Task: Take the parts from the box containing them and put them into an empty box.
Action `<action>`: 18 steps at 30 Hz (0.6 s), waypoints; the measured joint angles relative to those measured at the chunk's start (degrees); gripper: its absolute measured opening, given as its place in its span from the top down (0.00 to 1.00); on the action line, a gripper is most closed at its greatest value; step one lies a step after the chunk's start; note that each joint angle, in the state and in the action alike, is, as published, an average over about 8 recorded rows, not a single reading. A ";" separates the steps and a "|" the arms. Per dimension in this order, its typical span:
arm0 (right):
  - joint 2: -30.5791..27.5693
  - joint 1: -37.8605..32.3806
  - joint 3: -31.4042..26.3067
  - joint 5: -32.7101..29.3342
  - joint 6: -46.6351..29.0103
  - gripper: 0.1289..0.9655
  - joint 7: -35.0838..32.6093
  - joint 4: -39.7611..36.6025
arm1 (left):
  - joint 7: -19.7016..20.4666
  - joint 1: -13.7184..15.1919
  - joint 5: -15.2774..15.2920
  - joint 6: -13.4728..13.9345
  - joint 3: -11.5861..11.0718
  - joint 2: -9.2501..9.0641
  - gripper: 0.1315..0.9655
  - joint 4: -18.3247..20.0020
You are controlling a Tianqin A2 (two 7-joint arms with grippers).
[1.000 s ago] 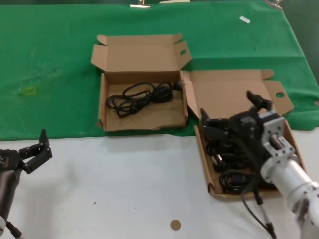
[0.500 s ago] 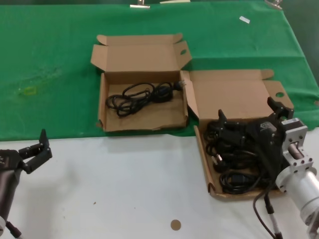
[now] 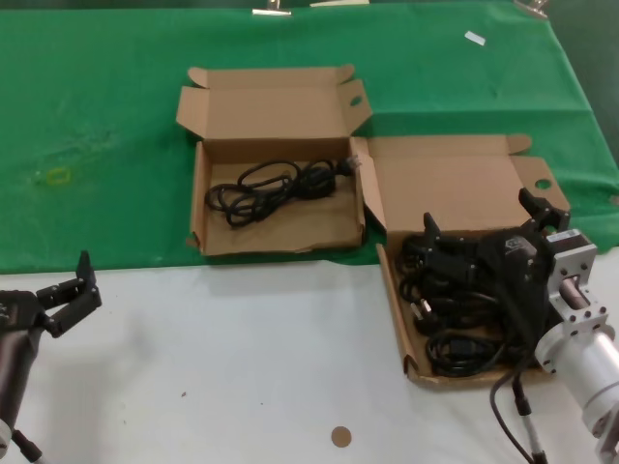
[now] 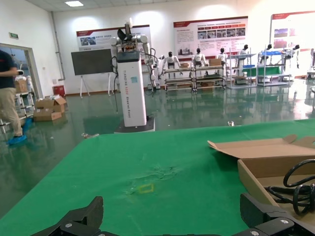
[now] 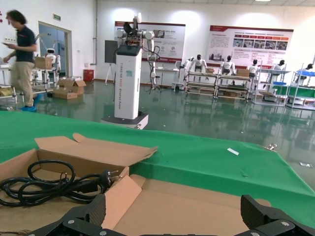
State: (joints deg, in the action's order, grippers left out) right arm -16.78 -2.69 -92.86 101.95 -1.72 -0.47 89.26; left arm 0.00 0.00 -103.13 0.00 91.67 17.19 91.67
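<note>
Cords (image 3: 455, 300) beneath open right pincer (image 3: 484, 232)

cords (image 3: 455, 309) partly hidden behind right hand (image 3: 484, 232)

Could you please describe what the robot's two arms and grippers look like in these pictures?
The right arm has a silvery metal forearm with a boxy silver wrist block; its right gripper is black with two angular prongs, and a black cable trails along the arm. The left gripper is likewise black and angular, on a dark rounded forearm. A small marking is visible on the right gripper.
</note>
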 joint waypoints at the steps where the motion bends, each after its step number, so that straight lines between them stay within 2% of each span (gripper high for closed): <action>1: 0.00 0.00 0.00 0.00 0.00 0.00 0.00 0.00 | 0.00 0.00 0.00 0.00 0.00 0.00 0.00 0.00; 18: 0.00 0.00 0.00 0.00 0.00 0.00 0.00 0.00 | 0.00 0.00 0.00 0.00 0.00 0.00 0.00 0.00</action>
State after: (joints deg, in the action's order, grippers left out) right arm -16.78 -2.69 -92.86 101.95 -1.72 -0.47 89.26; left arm 0.00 0.00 -103.13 0.00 91.67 17.19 91.67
